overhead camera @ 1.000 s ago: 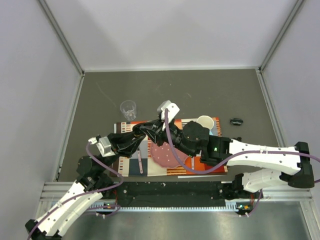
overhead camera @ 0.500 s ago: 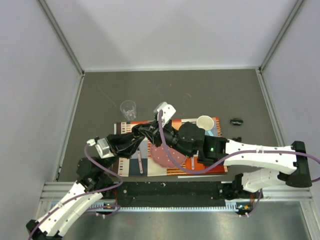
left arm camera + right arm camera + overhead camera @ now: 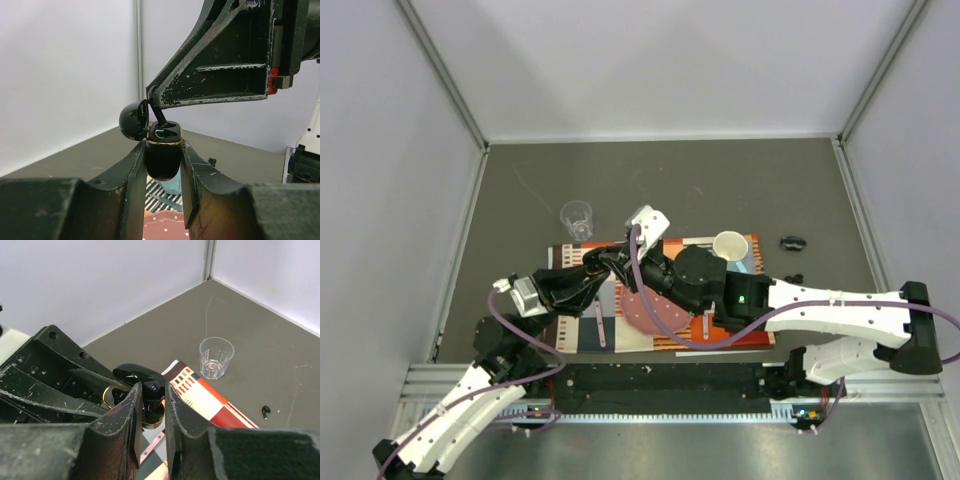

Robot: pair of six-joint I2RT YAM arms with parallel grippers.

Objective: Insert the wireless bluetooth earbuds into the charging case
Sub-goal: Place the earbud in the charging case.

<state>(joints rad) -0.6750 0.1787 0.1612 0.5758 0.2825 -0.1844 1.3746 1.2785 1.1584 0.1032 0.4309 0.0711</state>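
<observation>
Black case [image 3: 163,152] (lid open) sits clamped in the left gripper [image 3: 163,146]; the right gripper [image 3: 151,386], almost closed, pinches one earbud [image 3: 151,394] at its mouth.

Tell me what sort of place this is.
Probably a robot test cell in a lab: plain white walls box in a grey table, and a left arm and right arm are bolted to a metal rail at its edge.
</observation>
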